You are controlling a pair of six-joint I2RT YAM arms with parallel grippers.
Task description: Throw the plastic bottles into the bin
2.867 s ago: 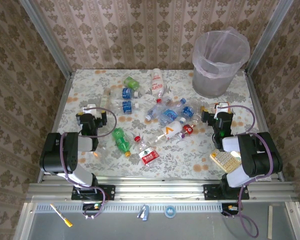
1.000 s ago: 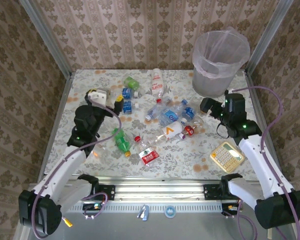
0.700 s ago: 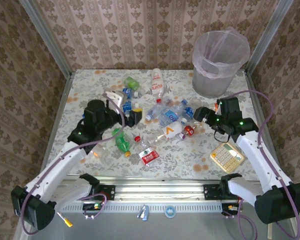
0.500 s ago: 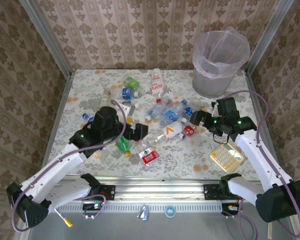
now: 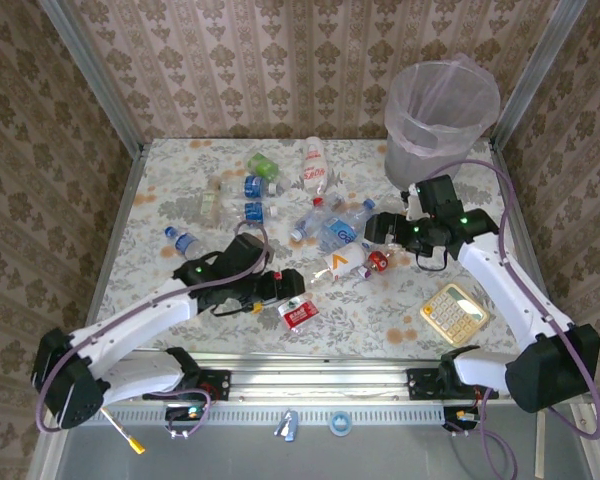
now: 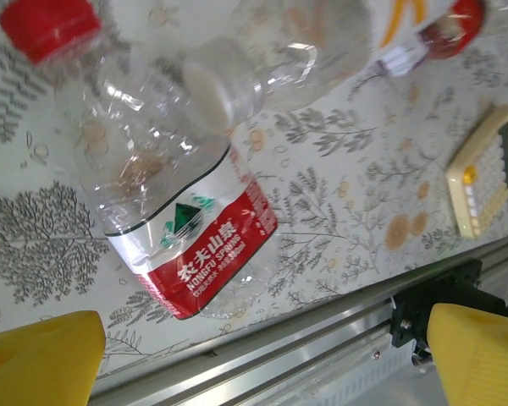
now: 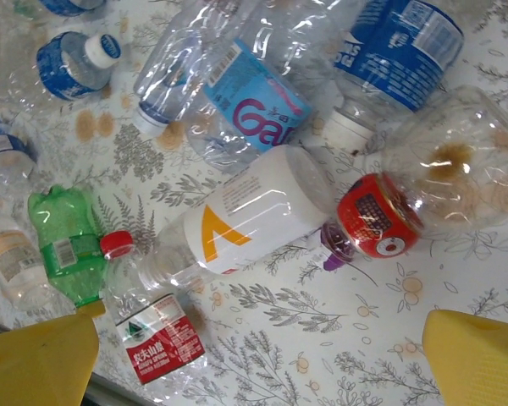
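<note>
Bright, even light falls from overhead in all three views, leaving only short, soft shadows on the desk point(image 5: 400, 310). The clear plastic bottles point(image 7: 254, 211) carry small white glints (sharpest in the right wrist view). Print on them reads crisply; the yellow fingers point(image 6: 42, 359) at the near corners look soft.

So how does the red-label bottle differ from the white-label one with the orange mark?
The red-label bottle has a red cap and lies nearer the table's near edge; the white-label bottle has a white cap and lies further in. The white-label bottle looks longer than the red-label one. Both are clear, lying sideways.
</note>
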